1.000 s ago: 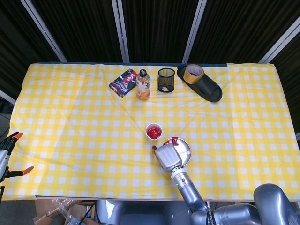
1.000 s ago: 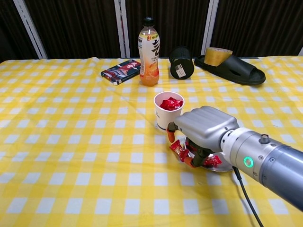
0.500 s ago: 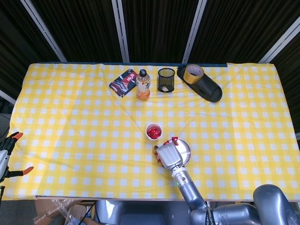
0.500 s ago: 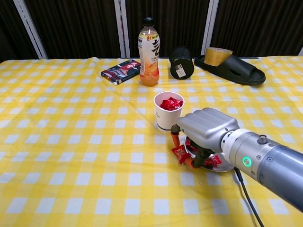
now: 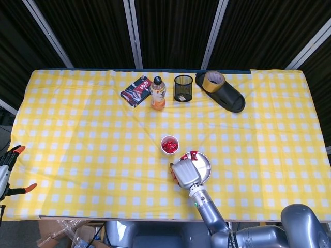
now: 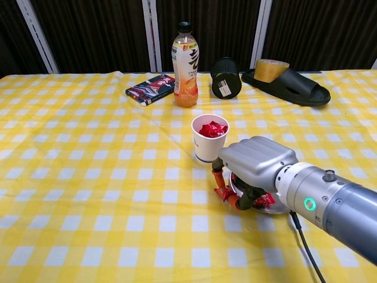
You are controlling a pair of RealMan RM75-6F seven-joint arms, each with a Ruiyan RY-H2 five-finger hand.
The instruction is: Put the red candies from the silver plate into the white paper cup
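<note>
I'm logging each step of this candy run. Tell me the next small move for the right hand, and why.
Probably lift and carry the candy up and back to the white paper cup. The right hand sits low over the near-left edge of the silver plate, its fingertips pinching a red candy just above the cloth. The cup stands just beyond, already holding red candies.

A yellow-checked tablecloth (image 5: 77, 129) covers the table (dark curtains (image 5: 170, 31) with pale poles behind).

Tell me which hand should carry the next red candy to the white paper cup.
Right. The right hand is already at the round silver plate, pinching a red candy, beside the white paper cup. The left hand is open at the far left.
</note>
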